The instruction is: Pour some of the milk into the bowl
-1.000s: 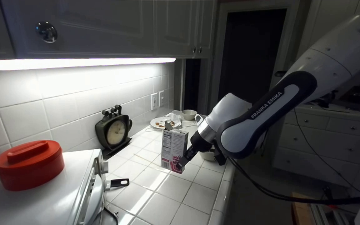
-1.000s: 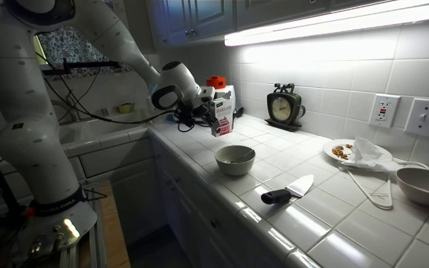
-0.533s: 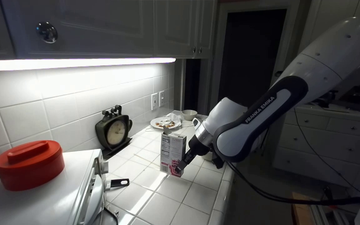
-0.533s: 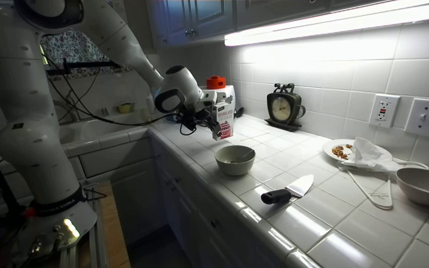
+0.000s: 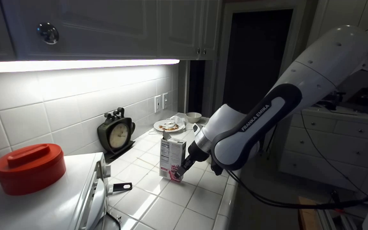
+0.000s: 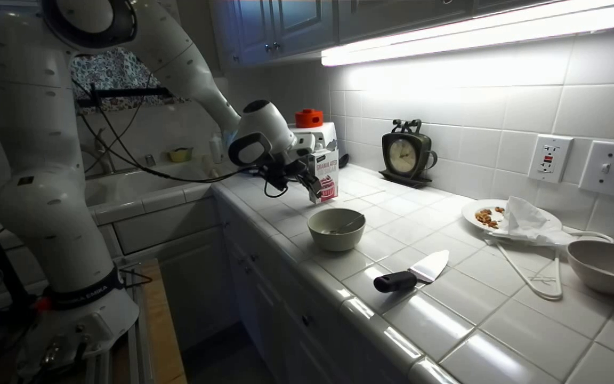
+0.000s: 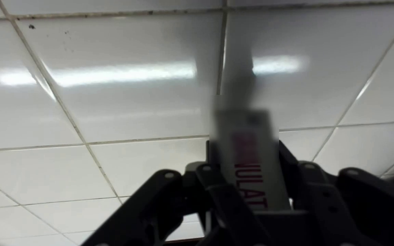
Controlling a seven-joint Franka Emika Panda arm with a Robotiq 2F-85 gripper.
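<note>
- Carton (image 6: 328,169): white, with red lettering and a pink cupcake print
- Bowl (image 6: 336,240) near it: pale grey-green
- Tool (image 7: 246,152): black
- Counter (image 6: 504,341): white tiles, grey grout grid
- Container (image 5: 30,175): red throughout

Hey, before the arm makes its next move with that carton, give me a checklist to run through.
1. Gripper closed on the carton: ok; the jaws stand against both sides.
2. Carton top ready to pour: cannot tell; a flap sticks up, but the opening isn't clear.
3. Carton base off the counter: cannot tell.
4. Carton above the bowl: not ok; it is apart from it.
5. Bowl empty: not ok; a utensil leans inside.
6. Label says milk: not ok; it reads "Granulated".
</note>
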